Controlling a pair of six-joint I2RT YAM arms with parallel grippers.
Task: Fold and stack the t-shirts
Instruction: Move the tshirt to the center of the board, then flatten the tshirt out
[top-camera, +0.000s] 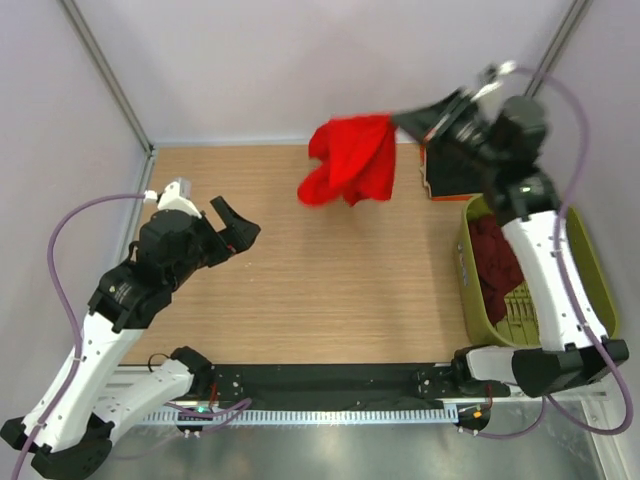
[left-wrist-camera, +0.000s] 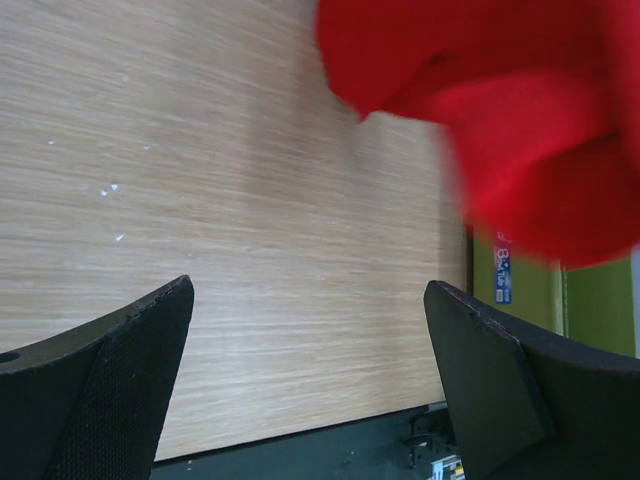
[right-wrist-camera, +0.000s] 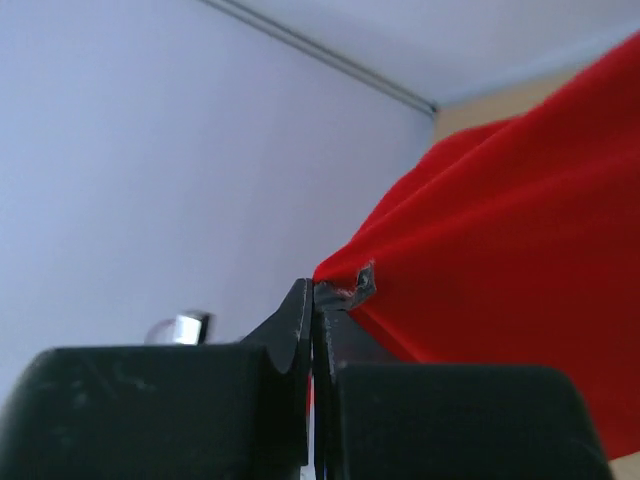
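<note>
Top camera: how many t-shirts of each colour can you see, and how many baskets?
Red t-shirt: 1
Dark maroon t-shirt, bunched in the basket: 1
Olive-green basket: 1
Total: 3
The dark thing under the right arm is too hidden to name, so it is not counted.

Roomy tabletop (top-camera: 330, 270) beneath red t-shirt (top-camera: 350, 160), apparently

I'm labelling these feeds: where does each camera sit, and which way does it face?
Top external: above and behind the robot, looking down on the table; both arms show.
Left wrist: on the left arm, facing across the table through the open left gripper.
Right wrist: on the raised right arm, facing the wall; right gripper pinches the red t-shirt.
All share that shirt.
</note>
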